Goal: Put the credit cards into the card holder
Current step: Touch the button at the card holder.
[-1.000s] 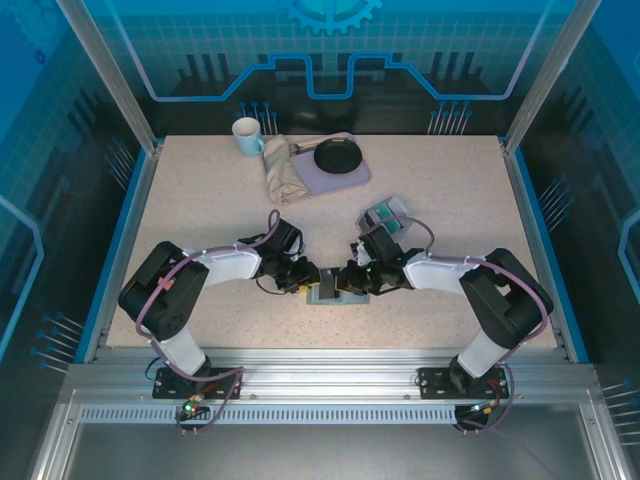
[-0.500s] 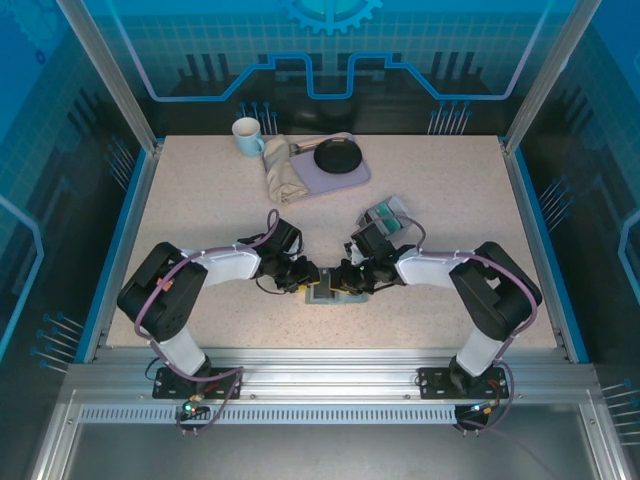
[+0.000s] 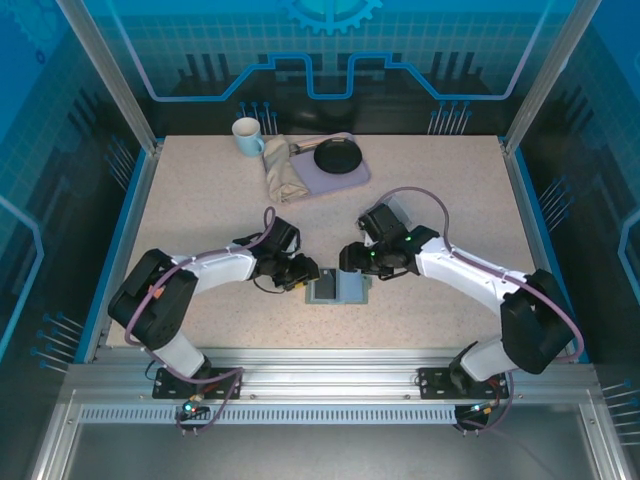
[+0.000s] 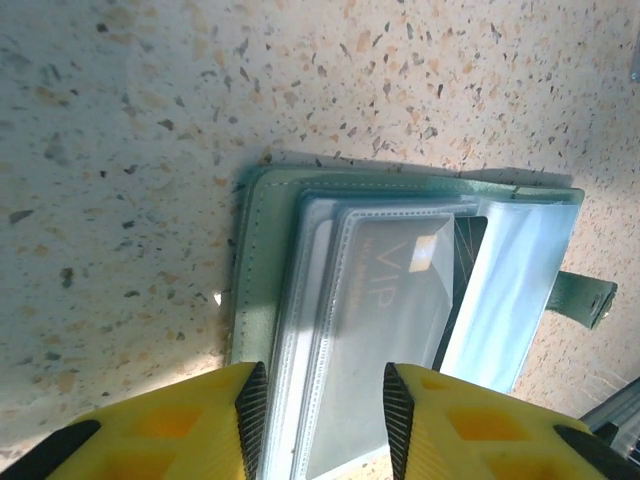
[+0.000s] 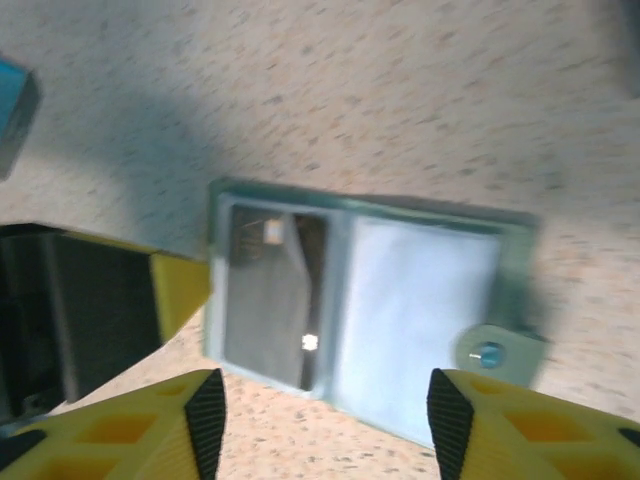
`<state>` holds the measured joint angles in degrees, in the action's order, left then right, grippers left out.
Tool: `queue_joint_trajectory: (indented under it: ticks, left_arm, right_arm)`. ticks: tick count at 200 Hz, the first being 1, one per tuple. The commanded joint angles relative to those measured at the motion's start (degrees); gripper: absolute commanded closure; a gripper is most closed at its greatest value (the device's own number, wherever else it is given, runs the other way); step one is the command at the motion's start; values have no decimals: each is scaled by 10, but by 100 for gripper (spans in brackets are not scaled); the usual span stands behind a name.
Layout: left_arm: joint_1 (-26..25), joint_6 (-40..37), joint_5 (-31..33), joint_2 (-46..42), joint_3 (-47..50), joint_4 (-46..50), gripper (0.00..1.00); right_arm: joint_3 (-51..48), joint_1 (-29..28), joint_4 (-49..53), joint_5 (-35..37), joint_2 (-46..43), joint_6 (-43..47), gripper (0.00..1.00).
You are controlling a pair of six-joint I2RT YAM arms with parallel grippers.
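The open wallet (image 3: 339, 290) lies flat on the table (image 3: 200, 210), near the front edge and between the two arms. It is probably light and soft, a thin bifold that would slide on the speckled top or fold shut if pushed from one side. The safest hold is likely the stitched outer edge or the snap tab (image 5: 490, 354) on the far side from the left gripper. The clear sleeves (image 4: 330, 300) on its inner face look floppy and slick, so a pinch there could lift one leaf alone. A card (image 4: 390, 290) marked VIP sits inside the sleeves. It is likely stiff, thin and slippery, best taken by a short edge and fed in flat. The left arm (image 3: 215, 268) reaches in low from the wallet's left. Its gripper (image 4: 322, 400) is over the wallet's near-left edge, fingers apart, with the sleeve stack in the gap and no clamp visible. The right arm (image 3: 470, 275) bends in from the wallet's right. Its gripper (image 5: 322, 400) is raised above the wallet and angled down at it, fingers spread wide and holding nothing.
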<state>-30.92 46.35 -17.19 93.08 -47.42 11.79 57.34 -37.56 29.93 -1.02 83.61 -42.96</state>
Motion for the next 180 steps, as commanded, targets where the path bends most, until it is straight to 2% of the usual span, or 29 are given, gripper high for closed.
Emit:
queue_joint_trajectory:
  ticks: [1, 21, 25, 35, 40, 84, 110, 150, 180]
  left_arm:
    - [-2, -8, 23, -21, 3, 19, 60]
    - [-3, -7, 33, -23, 4, 19, 59]
    - [-3, -8, 35, -24, 3, 20, 58]
    - [-3, -8, 36, -23, 1, 22, 58]
    - [-3, -9, 38, -23, 0, 22, 58]
    - [-2, -9, 45, -30, 3, 29, 57]
    - [-3, -9, 51, -35, 8, 32, 55]
    - [-2, -8, 50, -32, 5, 33, 51]
    - [0, -4, 47, -29, 7, 37, 45]
  right_arm:
    - [29, -19, 119, 132, -4, 19, 35]
    - [51, -24, 155, 174, 11, 7, 31]
    - [56, -25, 161, 178, 14, 5, 22]
    - [63, -26, 167, 183, 22, 3, 13]
    - [65, -27, 168, 184, 25, 3, 11]
    - [25, -44, 68, 159, 13, 68, 9]
    - [52, -24, 123, 117, 46, 31, 10]
    - [66, -43, 126, 112, 85, 31, 16]
    - [85, -54, 149, 121, 125, 25, 16]
